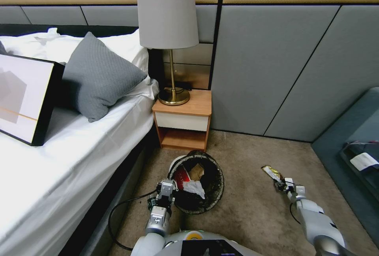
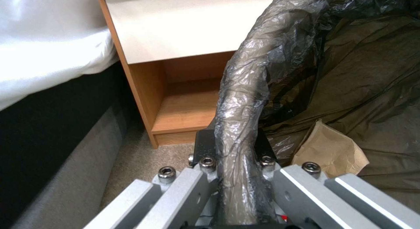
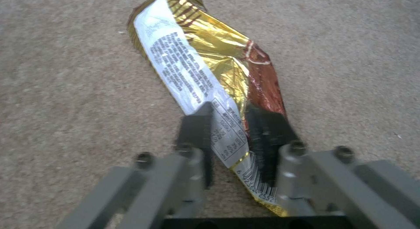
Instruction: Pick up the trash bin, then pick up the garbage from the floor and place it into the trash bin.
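A: Bedroom, tan carpet [image 1: 244, 216]. Bed [image 1: 59, 149] with white sheets, wooden nightstand [image 1: 183, 123] beside it carrying a brass lamp [image 1: 169, 31], grey panelled wall behind.

B: Where's the trash bin?

A: Trash bin [image 1: 197, 187] is just in front of the nightstand, tilted so its mouth faces the head camera. Dark liner bag over the rim. Inside: a red wrapper [image 1: 181, 177], a tan paper piece [image 1: 196, 172], a white tissue wad [image 1: 194, 187].

B: Left gripper?

A: Left gripper [image 1: 165, 192] is at the bin's rim, on the bed side of it. In the left wrist view the fingers [image 2: 205, 147] are clamped on the bagged rim [image 2: 241, 101], one on each side. Tan paper shows just inside the bin there too.

B: Right?

A: Right gripper [image 1: 282, 183] is low over the carpet, well apart from the bin, on the side away from the bed. Fingers [image 3: 197, 127] straddle the near end of a gold snack wrapper [image 3: 205, 58], narrow gap, both close against the foil. Doesn't look pinched yet, but I can't tell for sure if both pads touch. Wrapper's far end seems to be on the carpet.
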Tool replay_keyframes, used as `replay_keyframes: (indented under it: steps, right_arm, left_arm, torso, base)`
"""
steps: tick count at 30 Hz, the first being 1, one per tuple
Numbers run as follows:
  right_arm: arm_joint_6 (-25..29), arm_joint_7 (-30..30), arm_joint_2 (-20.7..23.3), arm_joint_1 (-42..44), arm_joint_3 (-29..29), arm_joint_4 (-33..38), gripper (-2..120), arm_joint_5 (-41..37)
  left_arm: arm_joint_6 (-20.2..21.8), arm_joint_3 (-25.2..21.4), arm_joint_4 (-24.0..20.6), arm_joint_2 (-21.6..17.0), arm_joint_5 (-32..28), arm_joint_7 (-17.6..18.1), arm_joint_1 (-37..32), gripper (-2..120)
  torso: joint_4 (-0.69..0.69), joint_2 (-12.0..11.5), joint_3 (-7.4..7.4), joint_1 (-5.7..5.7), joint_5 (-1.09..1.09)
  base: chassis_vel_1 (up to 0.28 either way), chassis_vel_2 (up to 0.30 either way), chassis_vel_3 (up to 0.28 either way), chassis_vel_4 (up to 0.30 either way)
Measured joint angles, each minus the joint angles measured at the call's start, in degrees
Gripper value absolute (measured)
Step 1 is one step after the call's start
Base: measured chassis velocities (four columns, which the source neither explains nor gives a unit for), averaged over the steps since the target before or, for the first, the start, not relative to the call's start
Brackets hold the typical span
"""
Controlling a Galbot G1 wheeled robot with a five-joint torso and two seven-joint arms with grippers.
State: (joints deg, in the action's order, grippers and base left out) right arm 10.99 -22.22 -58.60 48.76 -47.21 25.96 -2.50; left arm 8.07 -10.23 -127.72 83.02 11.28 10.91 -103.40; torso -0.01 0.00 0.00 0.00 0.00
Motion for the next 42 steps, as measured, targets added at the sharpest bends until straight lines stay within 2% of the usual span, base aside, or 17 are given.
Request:
replay_keyframes:
  steps: [4, 28, 31, 34, 36, 37, 40, 41, 42]
  right_arm:
    - [0.1, 0.2, 0.1, -0.2, 0.3, -0.1, 0, -0.3]
    - [0.6, 1.4, -1.2, -0.2, 0.8, 0.6, 0, -0.3]
    - [0.5, 1.9, -1.2, -0.5, 0.8, 0.4, 12, -0.3]
    - [0.5, 2.2, -1.2, -0.7, 0.9, 0.2, 19, -0.3]
    - [0.5, 2.7, -1.0, -1.2, 1.0, -0.1, 32, -0.4]
    - [0.5, 2.7, -1.0, -1.2, 1.0, -0.1, 32, -0.4]
    - [0.3, 3.6, -0.7, -2.0, 1.4, -0.8, 45, -0.7]
    - [0.3, 3.6, -0.7, -2.0, 1.4, -0.8, 45, -0.7]
    - [0.2, 3.8, -0.6, -2.2, 1.6, -1.1, 52, -0.9]
  left_arm:
    - [-0.1, 0.1, 0.0, -0.1, 0.0, -0.1, -0.1, 0]
    - [-0.1, 0.2, -0.5, -0.2, 0.0, -0.3, -0.1, 0]
    - [-0.1, 0.2, -0.6, -0.2, 0.0, -0.3, -0.1, 0]
    - [-0.1, 0.1, -0.6, -0.2, 0.0, -0.3, -0.1, 0]
    - [-0.1, 0.1, -0.6, -0.2, 0.0, -0.3, -0.2, 0]
    - [-0.1, 0.1, -0.6, -0.2, 0.0, -0.3, -0.2, 0]
    - [-0.2, 0.2, -0.6, -0.2, 0.3, -0.3, -0.4, 0]
    - [-0.2, 0.2, -0.6, -0.2, 0.3, -0.3, -0.4, 0]
    - [-0.2, 0.3, -0.6, -0.1, 0.4, -0.3, -0.4, 0]
  torso:
    - [0.01, 0.0, 0.0, 0.0, 0.0]
    - [0.01, 0.0, 0.0, 0.0, 0.0]
    - [0.0, 0.0, 0.0, 0.0, 0.0]
    - [0.0, 0.0, 0.0, 0.0, 0.0]
    - [0.01, 0.0, 0.0, 0.0, 0.0]
    - [0.01, 0.0, 0.0, 0.0, 0.0]
    - [0.0, 0.0, 0.0, 0.0, 0.0]
    - [0.0, 0.0, 0.0, 0.0, 0.0]
    - [0.0, 0.0, 0.0, 0.0, 0.0]
  base:
    - [0.0, 0.0, 0.0, 0.0]
    - [0.0, 0.0, 0.0, 0.0]
    - [0.0, 0.0, 0.0, 0.0]
    - [0.0, 0.0, 0.0, 0.0]
    - [0.0, 0.0, 0.0, 0.0]
    - [0.0, 0.0, 0.0, 0.0]
    - [0.0, 0.0, 0.0, 0.0]
    - [0.0, 0.0, 0.0, 0.0]
    - [0.0, 0.0, 0.0, 0.0]
